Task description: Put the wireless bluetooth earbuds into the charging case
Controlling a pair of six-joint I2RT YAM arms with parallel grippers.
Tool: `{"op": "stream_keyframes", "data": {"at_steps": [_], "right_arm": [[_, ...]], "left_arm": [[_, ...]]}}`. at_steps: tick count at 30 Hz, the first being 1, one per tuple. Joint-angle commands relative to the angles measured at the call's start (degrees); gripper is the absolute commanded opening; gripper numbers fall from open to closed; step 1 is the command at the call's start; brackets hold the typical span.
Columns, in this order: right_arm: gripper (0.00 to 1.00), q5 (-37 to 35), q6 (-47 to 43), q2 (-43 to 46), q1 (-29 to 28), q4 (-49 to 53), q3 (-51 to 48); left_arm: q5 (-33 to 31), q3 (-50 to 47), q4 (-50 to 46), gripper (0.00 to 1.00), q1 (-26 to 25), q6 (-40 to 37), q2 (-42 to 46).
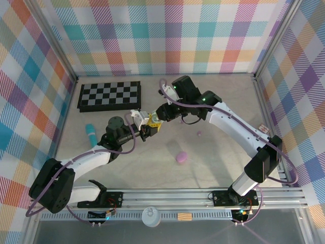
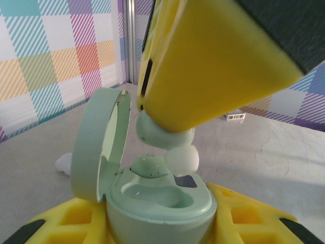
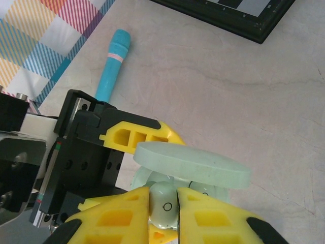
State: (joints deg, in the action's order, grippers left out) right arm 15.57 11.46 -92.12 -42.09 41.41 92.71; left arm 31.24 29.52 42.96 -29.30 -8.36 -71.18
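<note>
My left gripper is shut on a mint-green charging case, held upright with its round lid swung open to the left. One mint earbud sits in the case's far slot, and the near slot is bare. Just above the case hangs another mint earbud with a white tip, pinched in my right gripper. Both grippers meet above the table's middle, left and right. A tiny purple earbud lies on the table to the right.
A purple case lies in front of the grippers. A teal cylinder rests at the left, and a folded chessboard lies at the back. A small white item sits on the table behind the open lid.
</note>
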Motion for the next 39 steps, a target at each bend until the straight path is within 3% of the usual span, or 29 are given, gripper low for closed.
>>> {"op": "stream_keyframes", "data": {"at_steps": [1,23,39], "right_arm": [[0.18,0.4,-0.9,-1.0,-0.5,-1.2,-0.9],[0.19,4.7,1.9,-1.7,-1.8,-4.7,-3.2],[0.42,-3.0,2.2,3.3,-1.8,-3.6,-3.9]], "left_arm": [[1.6,1.3,0.9,0.3,-0.8,1.1,2.0],[-0.6,2.6,2.7,0.3,-0.8,1.8,-0.1],[-0.2,1.7,4.5,0.3,-0.8,1.5,0.1]]}}
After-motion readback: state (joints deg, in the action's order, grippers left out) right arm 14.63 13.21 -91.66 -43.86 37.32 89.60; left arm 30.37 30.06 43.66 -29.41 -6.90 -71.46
